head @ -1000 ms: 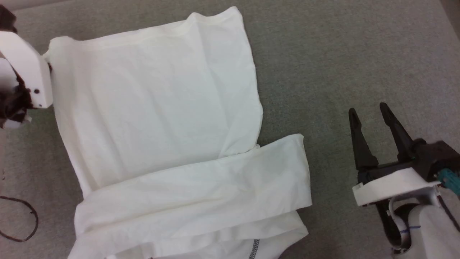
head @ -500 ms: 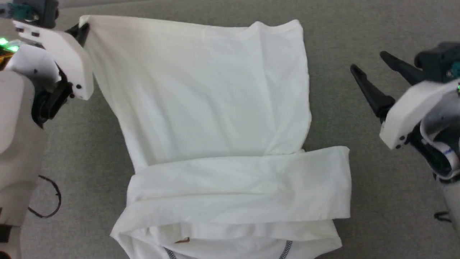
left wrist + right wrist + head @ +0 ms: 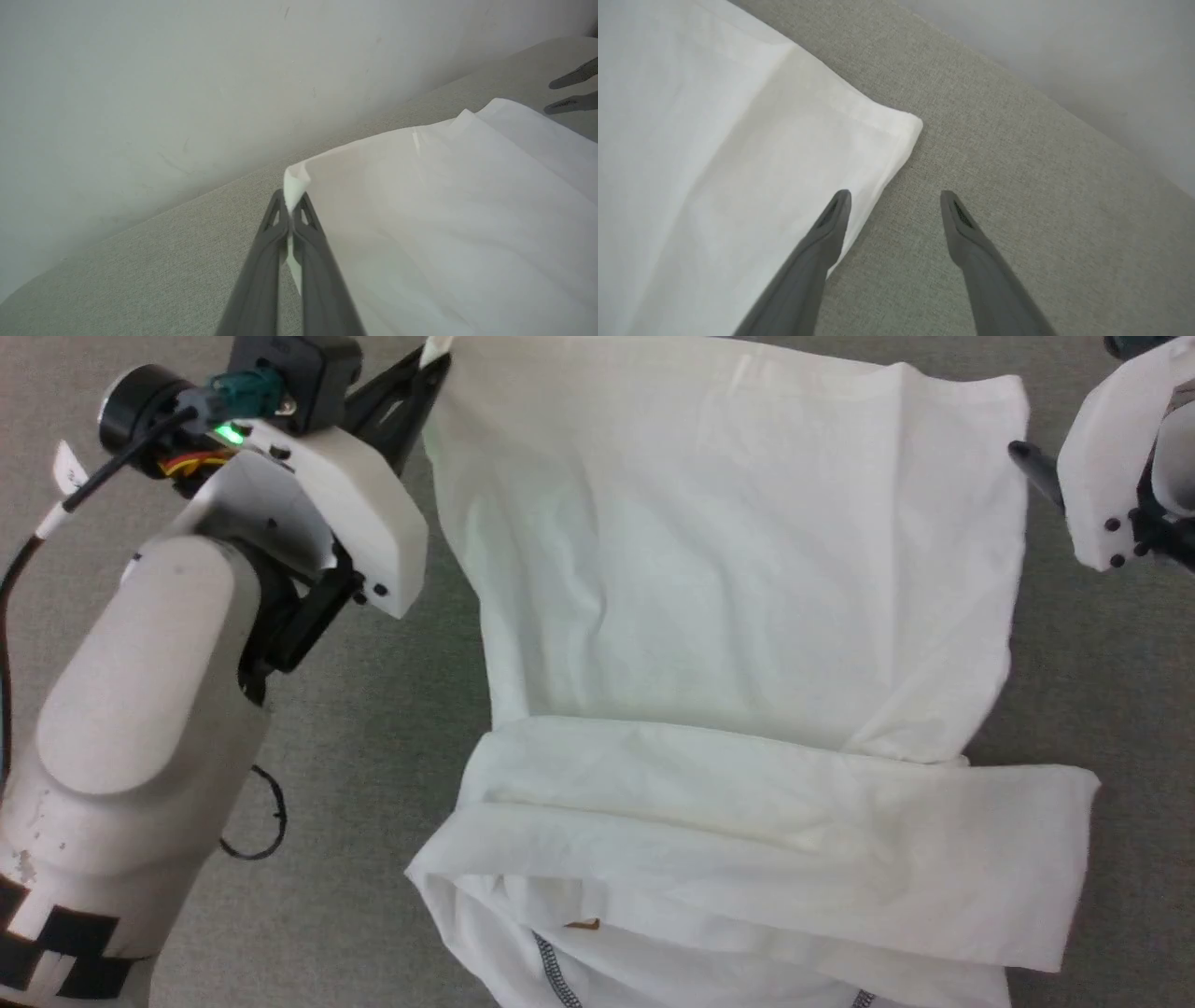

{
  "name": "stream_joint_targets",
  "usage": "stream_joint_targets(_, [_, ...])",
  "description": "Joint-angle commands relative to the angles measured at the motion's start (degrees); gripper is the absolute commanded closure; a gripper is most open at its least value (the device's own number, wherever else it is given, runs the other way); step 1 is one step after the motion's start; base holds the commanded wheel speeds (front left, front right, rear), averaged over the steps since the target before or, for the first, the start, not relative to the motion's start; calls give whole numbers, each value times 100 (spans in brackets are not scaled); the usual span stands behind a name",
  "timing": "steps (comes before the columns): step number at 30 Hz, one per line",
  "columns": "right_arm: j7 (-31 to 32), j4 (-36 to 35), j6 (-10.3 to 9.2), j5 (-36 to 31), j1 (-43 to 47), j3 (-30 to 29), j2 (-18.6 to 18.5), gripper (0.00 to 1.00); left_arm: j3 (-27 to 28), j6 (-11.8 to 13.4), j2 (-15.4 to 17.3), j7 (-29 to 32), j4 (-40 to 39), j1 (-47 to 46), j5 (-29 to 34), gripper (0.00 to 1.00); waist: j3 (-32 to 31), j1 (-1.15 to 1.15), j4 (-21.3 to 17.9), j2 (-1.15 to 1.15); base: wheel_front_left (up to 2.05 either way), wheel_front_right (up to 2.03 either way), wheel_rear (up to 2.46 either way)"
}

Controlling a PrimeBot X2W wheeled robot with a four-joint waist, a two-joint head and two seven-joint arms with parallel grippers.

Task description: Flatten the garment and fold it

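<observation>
- One garment (image 3: 728, 569), white, spread on the grey fabric surface (image 3: 373, 709). It runs from the top centre of the head view to the lower right.
- One sleeve (image 3: 775, 840) is folded across the body as a band in the lower half of the head view.
- Two short runs of dark zigzag stitching (image 3: 551, 973) and one small brown patch (image 3: 583, 924) show at the bottom edge.
- Two grippers. The left gripper (image 3: 291, 201) is clamped on the garment's upper left corner, with cloth pinched between its fingers.
- The right gripper (image 3: 894, 198) has its jaws spread wide and holds nothing. It stands at the garment's upper right corner; one finger overlaps the hem, possibly without touching.
- One black cable loop (image 3: 266, 821) lies on the surface at the lower left of the head view.
- Cut off: the garment's lower part runs out of the head view at the bottom edge, and most of the right gripper at the right edge.
</observation>
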Motion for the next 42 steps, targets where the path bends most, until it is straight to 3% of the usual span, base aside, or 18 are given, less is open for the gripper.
stream_joint_targets(1, [21,271,-6,-78,-203,85,-60,0,-68,43,-96,-62,-130,73,62,100,436,-1,545,0,0,0,0])
stream_joint_targets(9, [-38,1350,-6,-135,-437,484,-42,0,-295,31,-320,-201,-170,9,138,100,568,-1,770,0,0,0,0])
stream_joint_targets(11, [-48,1450,-6,-99,-428,651,-68,100,-301,25,-328,-236,-85,-20,132,100,557,-1,749,0,0,0,0])
stream_joint_targets(17, [-737,1580,-6,-237,-699,974,-263,100,-170,42,-253,-420,307,-170,98,100,396,-1,502,0,0,0,0])
stream_joint_targets(32, [-3881,2422,-6,-1150,-1682,725,1,100,327,187,-95,-1467,1721,-843,128,100,-251,-1,-74,0,0,0,0])
stream_joint_targets(42, [-5033,2903,-6,-1082,-1088,825,340,100,-26,21,-20,-1771,1800,-174,181,100,-1144,-1,-160,0,0,0,0])
